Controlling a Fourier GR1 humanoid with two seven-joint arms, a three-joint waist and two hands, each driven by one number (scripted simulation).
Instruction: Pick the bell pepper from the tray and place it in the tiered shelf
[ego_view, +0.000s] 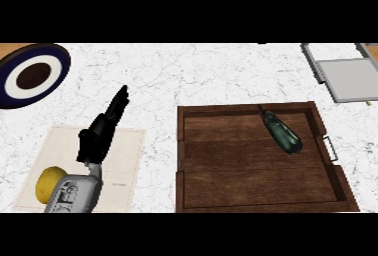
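Observation:
A dark green bell pepper (283, 133), long and narrow from this angle, lies in the upper right part of the brown wooden tray (221, 195). The grey tiered shelf (343, 75) stands at the counter's upper right corner. My left hand (100, 132) is over the beige mat to the left of the tray, fingers straight and pointing up and away, holding nothing. My right hand does not show.
A dark blue and white plate (33, 75) sits at the upper left. A beige mat (122, 170) lies under my left forearm, with a yellow round object (49, 183) on its lower left, partly hidden by the forearm. White marble counter (192, 75) lies between.

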